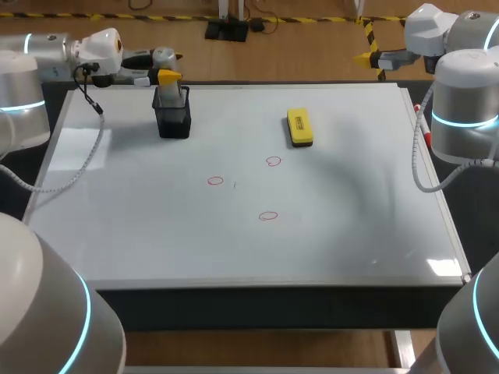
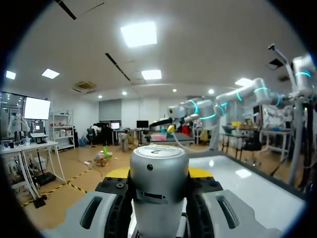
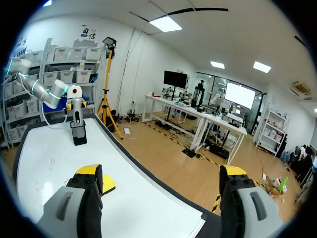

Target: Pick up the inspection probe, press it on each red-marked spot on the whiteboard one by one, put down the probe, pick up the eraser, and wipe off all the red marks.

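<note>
One probe (image 2: pixel 157 201), seemingly inside left pincer (image 2: pixel 159 172)

A robotics lab (left arm (image 1: pixel 47 54), right arm (image 1: pixel 465 93) flank a whiteboard (image 1: pixel 234 241)).

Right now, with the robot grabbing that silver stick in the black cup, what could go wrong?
The left gripper grips the probe, which stands in its black holder; a crooked lift might drag or tip the holder. The red marks are small, so a press could miss one. The eraser lies near one mark and might get bumped.
</note>
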`<state>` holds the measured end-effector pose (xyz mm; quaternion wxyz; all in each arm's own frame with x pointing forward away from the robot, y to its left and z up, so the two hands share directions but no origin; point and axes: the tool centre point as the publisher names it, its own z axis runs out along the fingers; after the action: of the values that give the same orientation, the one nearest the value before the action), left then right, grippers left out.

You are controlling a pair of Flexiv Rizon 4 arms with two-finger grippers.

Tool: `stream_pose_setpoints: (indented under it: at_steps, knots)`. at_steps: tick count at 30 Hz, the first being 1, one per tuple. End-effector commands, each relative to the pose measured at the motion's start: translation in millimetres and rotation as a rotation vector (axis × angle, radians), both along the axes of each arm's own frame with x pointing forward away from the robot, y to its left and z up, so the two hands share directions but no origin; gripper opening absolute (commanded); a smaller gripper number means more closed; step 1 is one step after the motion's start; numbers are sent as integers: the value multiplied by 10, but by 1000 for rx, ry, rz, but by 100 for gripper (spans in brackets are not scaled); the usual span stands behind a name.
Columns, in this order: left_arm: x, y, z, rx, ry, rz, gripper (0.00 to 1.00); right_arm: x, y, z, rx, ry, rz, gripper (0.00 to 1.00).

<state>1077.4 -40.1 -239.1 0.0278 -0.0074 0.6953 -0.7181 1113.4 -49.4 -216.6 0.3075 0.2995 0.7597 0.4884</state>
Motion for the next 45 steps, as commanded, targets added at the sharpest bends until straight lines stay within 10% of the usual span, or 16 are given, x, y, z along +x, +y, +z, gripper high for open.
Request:
stream_pose_setpoints:
  at_steps: [1, 45]
  knots:
    - [-31, -17, 117, 18, 0, 11, 0, 5, -2, 2, -1, 2, 1, 100]
    - [-316, 268, 948, 11, -52, 96, 0, 5, -2, 2, -1, 2, 1, 100]
